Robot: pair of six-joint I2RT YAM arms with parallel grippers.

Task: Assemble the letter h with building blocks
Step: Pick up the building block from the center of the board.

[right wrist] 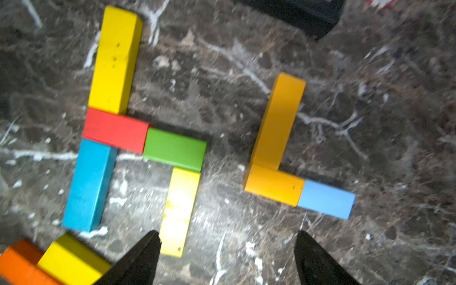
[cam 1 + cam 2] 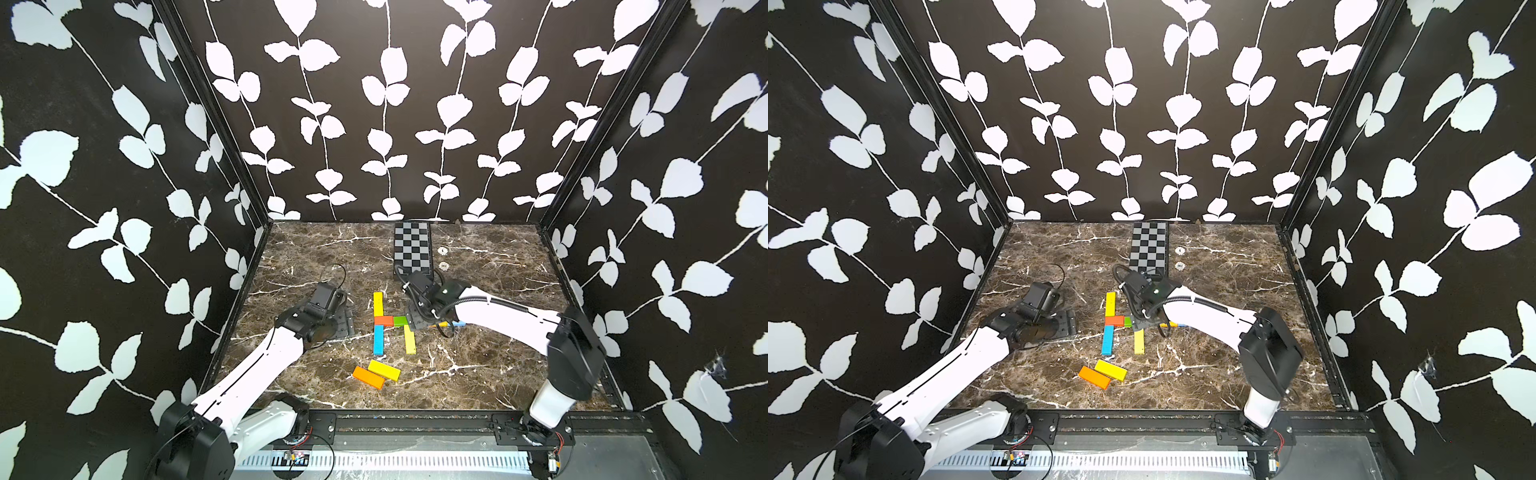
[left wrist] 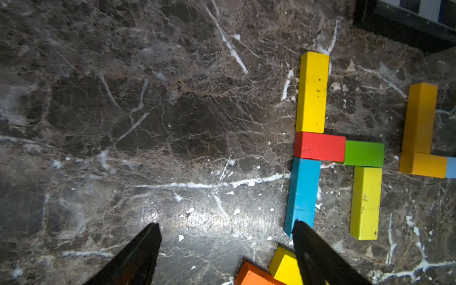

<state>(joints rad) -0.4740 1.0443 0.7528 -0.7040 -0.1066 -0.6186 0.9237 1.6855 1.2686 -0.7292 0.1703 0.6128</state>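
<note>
Now your right claw hangs wide, empty; the loose yellow bar lies slantwise robot-side of it, probably nearest this arm

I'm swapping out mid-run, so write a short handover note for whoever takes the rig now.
Left gripper: jaws open, empty, beside the first h.
Right gripper: jaws open, empty, between the two letters.
Done: first h, five bars.
Begun: second h has amber upright, amber short bar, light blue short bar.
Left: its lower stem and right leg, probably from the spare yellow bar and orange bar.
</note>
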